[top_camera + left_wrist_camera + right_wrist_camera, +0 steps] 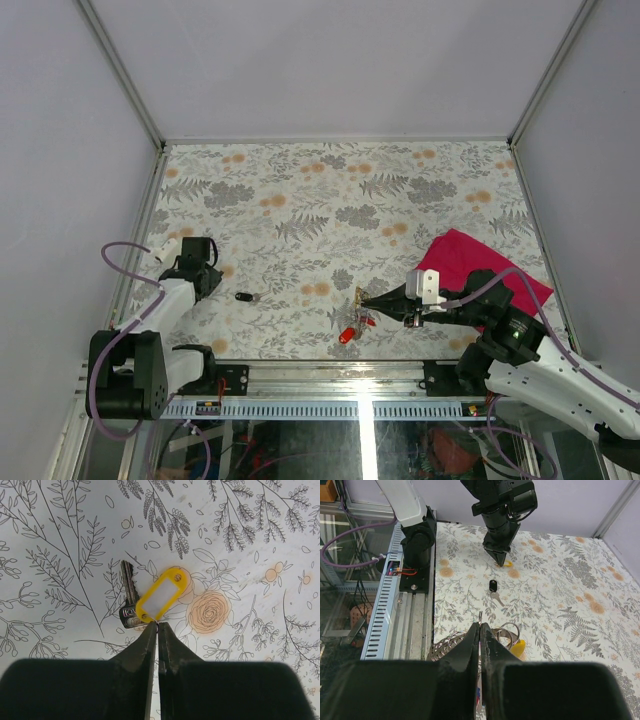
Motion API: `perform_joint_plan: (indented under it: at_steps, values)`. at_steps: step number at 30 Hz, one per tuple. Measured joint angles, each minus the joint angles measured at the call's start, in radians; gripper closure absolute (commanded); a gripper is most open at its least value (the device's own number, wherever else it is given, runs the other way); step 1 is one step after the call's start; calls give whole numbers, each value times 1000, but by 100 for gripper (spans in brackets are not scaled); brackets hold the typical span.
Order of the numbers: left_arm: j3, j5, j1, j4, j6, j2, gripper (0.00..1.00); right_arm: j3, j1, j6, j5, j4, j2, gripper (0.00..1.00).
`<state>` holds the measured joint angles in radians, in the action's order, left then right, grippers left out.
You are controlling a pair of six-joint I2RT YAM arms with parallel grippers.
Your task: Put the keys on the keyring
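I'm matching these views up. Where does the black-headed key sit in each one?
Top external: the black-headed key lies left of centre, in the lower half.
Left wrist: not in it.
Right wrist: upper middle, on the floral cloth.
Shared landmark: the left gripper, pointing down close to the key.

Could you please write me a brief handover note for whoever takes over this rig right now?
Left hand: shut, tips at the yellow-tagged key, apparently pinching its small ring.
Right hand: shut, seemingly pinching the keyring wire; red key beside it, attachment unclear.
Black key: lying loose between the arms.
Done: nothing clearly threaded.
Left: thread the black and yellow-tagged keys, check the red.
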<state>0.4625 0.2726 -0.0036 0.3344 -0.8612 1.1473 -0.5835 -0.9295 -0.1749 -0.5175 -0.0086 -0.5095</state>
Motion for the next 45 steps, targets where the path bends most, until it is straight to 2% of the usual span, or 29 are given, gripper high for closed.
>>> perform_joint_plan:
  at_steps: [13,25,38,45]
  values:
    - [-16,-114,0,-10,72,-86,100,0,0,0,2,-1,16,100]
    - [-16,-381,-13,-41,182,-154,100,0,0,0,6,-12,16,100]
    - [21,-728,-175,-166,236,-240,100,0,0,-20,65,-76,37,100]
    - [104,-831,-324,-243,241,-240,100,0,0,-27,81,-79,49,100]
